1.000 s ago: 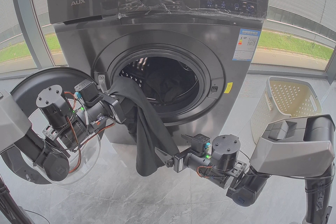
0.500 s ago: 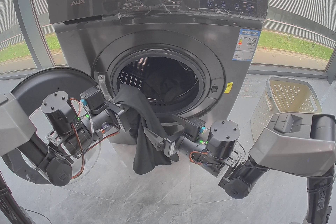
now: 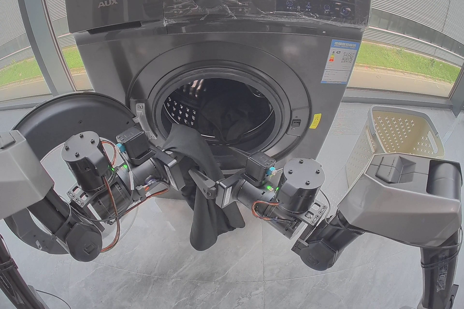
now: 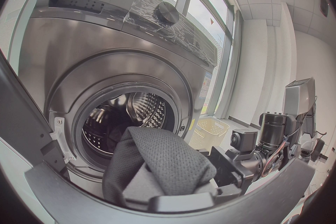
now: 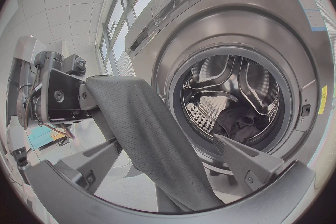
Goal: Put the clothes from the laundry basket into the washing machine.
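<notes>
The left gripper (image 3: 172, 169) is clamped on the upper part of a black garment (image 3: 208, 216), which hangs in front of the washing machine (image 3: 217, 49), just below its port, with its lower end above the floor. The right gripper (image 5: 165, 140) is spread wide, one finger on each side of the hanging cloth. Behind them the round door (image 3: 63, 117) stands open to the left. Dark clothes (image 5: 238, 123) lie in the drum. The white laundry basket (image 3: 406, 131) stands on the floor to the machine's right.
</notes>
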Controlling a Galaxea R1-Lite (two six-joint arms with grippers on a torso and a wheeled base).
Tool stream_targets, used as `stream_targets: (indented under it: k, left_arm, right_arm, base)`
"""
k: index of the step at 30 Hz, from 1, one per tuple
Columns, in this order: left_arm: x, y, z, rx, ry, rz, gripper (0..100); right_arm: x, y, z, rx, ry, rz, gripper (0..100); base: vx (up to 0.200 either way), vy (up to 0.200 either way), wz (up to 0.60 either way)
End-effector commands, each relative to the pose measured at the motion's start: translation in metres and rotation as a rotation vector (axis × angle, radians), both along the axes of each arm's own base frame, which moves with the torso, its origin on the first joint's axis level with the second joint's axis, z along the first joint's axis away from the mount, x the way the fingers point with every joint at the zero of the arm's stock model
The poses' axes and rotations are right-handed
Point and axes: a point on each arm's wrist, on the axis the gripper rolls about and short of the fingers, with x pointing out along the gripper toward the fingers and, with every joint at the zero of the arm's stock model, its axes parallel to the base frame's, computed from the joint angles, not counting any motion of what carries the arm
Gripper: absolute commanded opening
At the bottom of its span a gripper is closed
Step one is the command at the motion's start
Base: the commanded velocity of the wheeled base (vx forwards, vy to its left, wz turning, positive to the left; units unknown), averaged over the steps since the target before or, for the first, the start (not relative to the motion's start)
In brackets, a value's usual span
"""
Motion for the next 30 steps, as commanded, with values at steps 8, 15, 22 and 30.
stream_targets:
  k: [8, 15, 22, 30]
  left_arm:
    - [-0.007, -0.006, 0.000, -0.004, 0.011, -0.034, 0]
    - [-0.011, -0.010, -0.003, 0.003, 0.021, -0.050, 0]
    - [-0.008, -0.006, -0.004, 0.003, 0.023, -0.043, 100]
    - [0.004, 0.010, 0.010, -0.079, 0.018, 0.013, 100]
  right_arm:
    - [0.005, 0.007, -0.008, 0.005, -0.006, 0.000, 0]
    - [0.002, 0.010, -0.006, 0.011, -0.009, 0.011, 0]
    - [-0.002, 0.011, -0.001, 0.024, -0.014, 0.014, 0]
    - [0.005, -0.010, 0.024, 0.080, -0.028, -0.062, 0]
  base:
    - [0.000, 0.000, 0.00]
    - [0.000, 0.000, 0.00]
    - [0.000, 0.000, 0.00]
    - [0.000, 0.000, 0.00]
